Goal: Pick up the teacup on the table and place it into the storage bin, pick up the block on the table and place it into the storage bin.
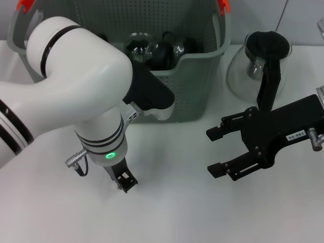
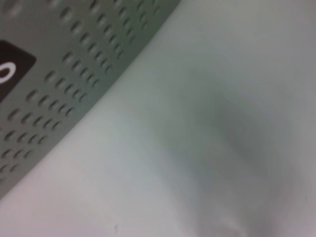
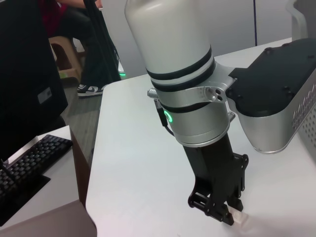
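Two pincers over one white surface (image 1: 167,212), one storage bin (image 1: 197,86) at the upper centre of the head view.

The left pincer (image 1: 124,183) points down at the lower centre, touching the surface, pressed around one small pale block (image 3: 238,217). The right pincer (image 1: 217,152) hovers at the right, spread and empty. One glass carafe (image 1: 258,63) stands right of the bin.

Illegible label on right end effector (image 1: 215,151)
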Controlling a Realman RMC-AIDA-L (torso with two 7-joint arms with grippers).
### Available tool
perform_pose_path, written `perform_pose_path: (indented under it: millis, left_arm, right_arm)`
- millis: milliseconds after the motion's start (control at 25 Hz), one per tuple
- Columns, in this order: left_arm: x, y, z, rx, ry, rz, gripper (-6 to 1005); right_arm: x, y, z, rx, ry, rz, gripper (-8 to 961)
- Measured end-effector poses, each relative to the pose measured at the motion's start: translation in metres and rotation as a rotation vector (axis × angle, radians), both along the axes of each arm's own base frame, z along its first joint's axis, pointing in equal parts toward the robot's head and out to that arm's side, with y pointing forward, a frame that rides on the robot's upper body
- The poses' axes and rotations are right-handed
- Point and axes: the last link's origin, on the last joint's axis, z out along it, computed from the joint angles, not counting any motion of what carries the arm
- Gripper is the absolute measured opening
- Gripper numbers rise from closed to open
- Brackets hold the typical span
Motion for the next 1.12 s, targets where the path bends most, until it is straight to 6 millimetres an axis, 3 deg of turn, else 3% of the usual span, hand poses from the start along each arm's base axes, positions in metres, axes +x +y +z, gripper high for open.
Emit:
perform_pose_path:
  millis: [240, 640, 920, 1120]
  left_arm:
    - [0.006, -0.002, 0.003, -0.005, -0.003, -0.008, 185]
    - [0.022, -0.008, 0.025, 0.004, -0.042, -0.030, 185]
    - [0.058, -0.014, 0.079, 0.058, -0.222, -0.090, 186]
    - [0.079, -0.004, 0.120, 0.160, -0.350, -0.167, 186]
  right_arm:
    - [0.001, 0.000, 0.000, 0.004, 0.004, 0.004, 882]
    - [0.002, -0.001, 0.000, 0.003, 0.006, 0.003, 882]
    - [0.002, -0.002, 0.001, -0.002, 0.006, 0.004, 882]
    - [0.003, -0.003, 0.001, -0.010, -0.001, 0.005, 882]
